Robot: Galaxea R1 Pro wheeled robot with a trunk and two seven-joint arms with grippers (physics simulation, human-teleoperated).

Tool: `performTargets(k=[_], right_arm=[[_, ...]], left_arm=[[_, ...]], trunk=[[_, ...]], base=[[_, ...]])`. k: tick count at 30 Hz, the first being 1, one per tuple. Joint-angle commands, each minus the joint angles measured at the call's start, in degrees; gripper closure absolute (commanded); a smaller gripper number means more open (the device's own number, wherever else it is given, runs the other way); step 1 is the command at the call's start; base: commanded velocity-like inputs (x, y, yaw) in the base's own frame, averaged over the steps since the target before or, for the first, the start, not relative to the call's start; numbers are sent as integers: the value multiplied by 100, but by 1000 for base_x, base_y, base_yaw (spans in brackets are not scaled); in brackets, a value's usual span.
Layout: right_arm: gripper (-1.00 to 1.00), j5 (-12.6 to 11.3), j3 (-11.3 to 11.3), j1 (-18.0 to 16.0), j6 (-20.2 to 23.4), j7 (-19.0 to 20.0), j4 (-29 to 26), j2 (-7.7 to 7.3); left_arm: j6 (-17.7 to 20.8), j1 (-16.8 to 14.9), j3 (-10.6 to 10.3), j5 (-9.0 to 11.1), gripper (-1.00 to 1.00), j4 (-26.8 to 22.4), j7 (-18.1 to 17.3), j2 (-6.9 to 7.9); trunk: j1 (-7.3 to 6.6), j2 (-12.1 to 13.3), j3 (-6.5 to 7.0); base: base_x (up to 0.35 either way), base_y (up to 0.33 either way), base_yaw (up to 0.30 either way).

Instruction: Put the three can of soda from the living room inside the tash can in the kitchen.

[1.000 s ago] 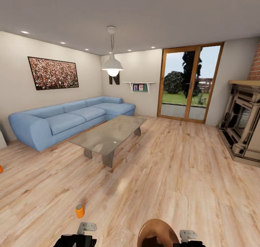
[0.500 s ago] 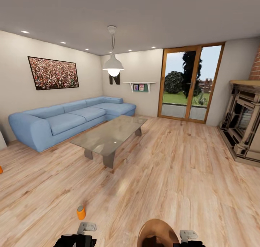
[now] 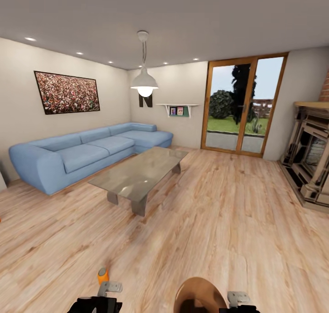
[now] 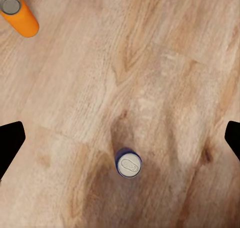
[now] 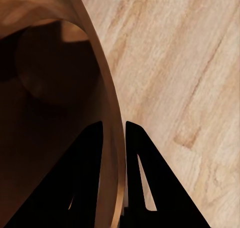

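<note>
Left gripper (image 4: pixel 120 138) spread wide over the wood floor (image 3: pixel 219 221), an orange soda can (image 4: pixel 19 17) standing near it, a blue can (image 4: pixel 129 164) between the fingers' span, untouched. Right gripper (image 5: pixel 114 133) pinching the rim of the brown trash can (image 5: pixel 55 88), one finger inside, one outside.
</note>
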Motion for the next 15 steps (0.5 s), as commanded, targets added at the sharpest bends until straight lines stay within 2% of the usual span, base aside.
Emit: performTargets(k=[1,15], right_arm=[[100,-41,-12,-3,1,29,-6,2],[100,-41,-12,-3,-7,20,-5,-4]], left_arm=[[-3,0,0,0,-100,0,0,0],[-3,2,0,0,-100,0,0,0]], trunk=[[0,0,1],[0,0,1]], base=[[143,3,0],[139,1,0]])
